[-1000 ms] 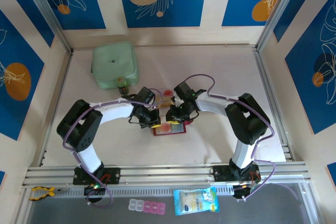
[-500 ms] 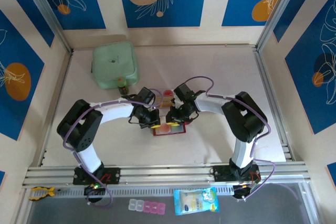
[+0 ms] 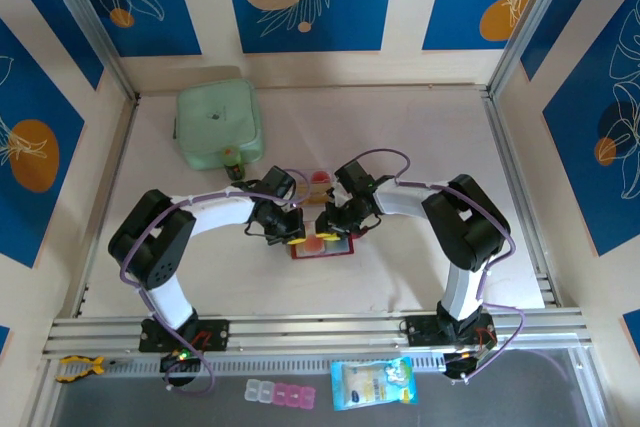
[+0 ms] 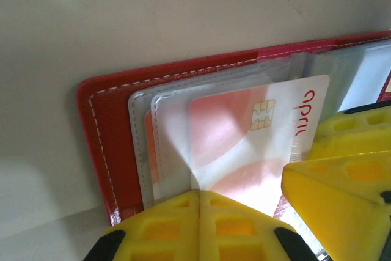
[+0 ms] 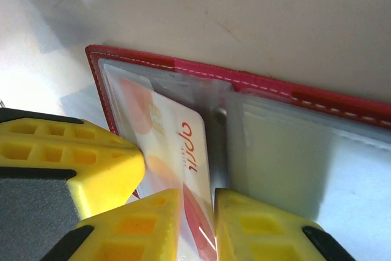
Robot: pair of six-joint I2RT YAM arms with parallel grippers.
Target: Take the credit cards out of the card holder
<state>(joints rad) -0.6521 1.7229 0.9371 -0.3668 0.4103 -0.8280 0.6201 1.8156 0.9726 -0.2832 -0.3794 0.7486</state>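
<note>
Right between the two arms, the holder (image 3: pixel 322 247) lies open and flat on the pale table (image 3: pixel 420 147). It is glossy red leather-like material with white stitching along a rounded border (image 4: pixel 104 126). Inside it are cloudy clear plastic pockets, layered one over another.

The card (image 4: pixel 244 145) is thin, stiff and white, with soft pink discs, a gold chip and red lettering. It sits partly in the left-hand pockets, and its free end pokes out toward the fold.

The right gripper (image 5: pixel 197 203) has ribbed yellow fingers (image 5: pixel 146 224) on either side of that card, with only a narrow gap between them. Its jaws are closing on the card's near edge.

The left gripper (image 4: pixel 198 203) has its yellow fingers (image 4: pixel 159 227) pressed together with no gap, clamped over the holder's near edge. They hide the lower edge of the card there.

From above, both wrists crowd over the holder and cover most of it. Just beyond the holder lies a small pinkish item (image 3: pixel 318 179), too small to make out. A pale green, round-cornered square container (image 3: pixel 218 125) sits well apart at the far left. On the dark strip in front of the bases are a pill box (image 3: pixel 280 393) and a blue packet (image 3: pixel 372 383).
</note>
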